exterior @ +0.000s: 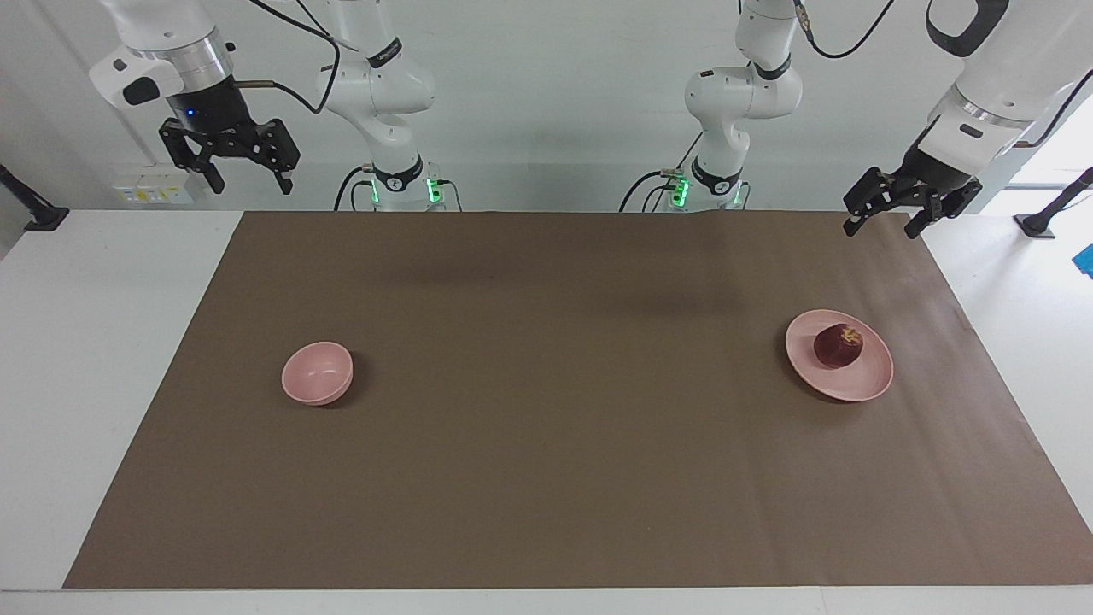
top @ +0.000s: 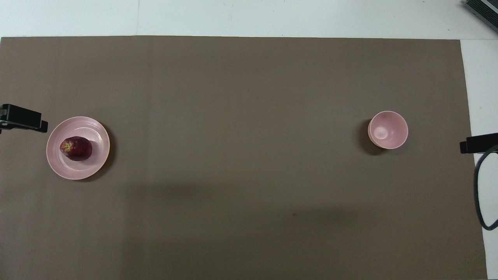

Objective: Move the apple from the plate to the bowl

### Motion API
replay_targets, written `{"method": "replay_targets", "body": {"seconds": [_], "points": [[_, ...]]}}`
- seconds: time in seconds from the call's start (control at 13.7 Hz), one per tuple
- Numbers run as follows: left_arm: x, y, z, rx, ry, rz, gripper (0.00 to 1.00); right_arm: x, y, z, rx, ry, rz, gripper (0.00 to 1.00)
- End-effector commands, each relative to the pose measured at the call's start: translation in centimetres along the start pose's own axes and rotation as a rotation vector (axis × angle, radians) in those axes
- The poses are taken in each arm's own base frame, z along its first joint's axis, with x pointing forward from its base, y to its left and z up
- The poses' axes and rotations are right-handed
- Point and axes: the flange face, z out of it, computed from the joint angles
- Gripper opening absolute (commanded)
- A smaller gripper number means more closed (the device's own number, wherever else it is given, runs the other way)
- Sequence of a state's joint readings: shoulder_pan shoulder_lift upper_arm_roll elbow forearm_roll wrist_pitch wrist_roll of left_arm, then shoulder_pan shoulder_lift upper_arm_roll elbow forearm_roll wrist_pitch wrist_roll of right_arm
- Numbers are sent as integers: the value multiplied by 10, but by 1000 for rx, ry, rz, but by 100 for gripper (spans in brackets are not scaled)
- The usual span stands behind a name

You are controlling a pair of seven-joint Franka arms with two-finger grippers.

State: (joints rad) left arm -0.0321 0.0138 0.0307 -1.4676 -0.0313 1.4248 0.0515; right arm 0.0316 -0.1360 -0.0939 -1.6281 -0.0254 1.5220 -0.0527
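Note:
The dark red apple (exterior: 838,346) (top: 76,148) lies on the pale pink plate (exterior: 858,380) (top: 97,134), toward the left arm's end of the table. The small pink bowl (exterior: 318,373) (top: 388,130) stands empty toward the right arm's end. My left gripper (exterior: 884,225) hangs open, raised over the mat's edge and clear of the plate; only a tip of it (top: 24,118) shows in the overhead view. High over the mat's corner at the other end, my right gripper (exterior: 249,182) is open and holds nothing; its fingers are outside the overhead view.
A brown mat (exterior: 546,427) covers most of the white table (exterior: 85,342). The two arm bases (exterior: 397,184) (exterior: 713,184) stand at the table's edge nearest the robots. A dark cable (top: 480,194) hangs by the right gripper.

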Motion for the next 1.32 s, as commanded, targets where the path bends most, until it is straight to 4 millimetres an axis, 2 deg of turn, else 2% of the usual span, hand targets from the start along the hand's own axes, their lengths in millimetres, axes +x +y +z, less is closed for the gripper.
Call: {"method": "replay_targets", "body": {"seconds": [0.0,0.29,0.44,0.66,0.8,0.95,1.1,1.24], "points": [[0,3,-4,16,-5,58,100,-9,3,0,1,-11,-11,100],[-4,-5,0,8,-8,44,100,-9,4,0,2,-18,-14,100],[-3,-5,4,10,-11,43,100,-10,3,-7,3,-22,-17,100],[-3,-14,5,8,-16,31,100,-9,-3,-8,7,-20,-29,100],[1,-16,6,7,-15,28,100,-10,-13,-9,3,-19,-47,100],[2,-38,9,5,-16,-11,100,-9,-18,-7,4,-14,-49,100],[9,-46,19,3,-29,-14,100,-7,-20,5,6,-44,-53,100],[19,-51,31,1,-35,-19,100,-6,-20,6,6,-40,-55,100]]}}
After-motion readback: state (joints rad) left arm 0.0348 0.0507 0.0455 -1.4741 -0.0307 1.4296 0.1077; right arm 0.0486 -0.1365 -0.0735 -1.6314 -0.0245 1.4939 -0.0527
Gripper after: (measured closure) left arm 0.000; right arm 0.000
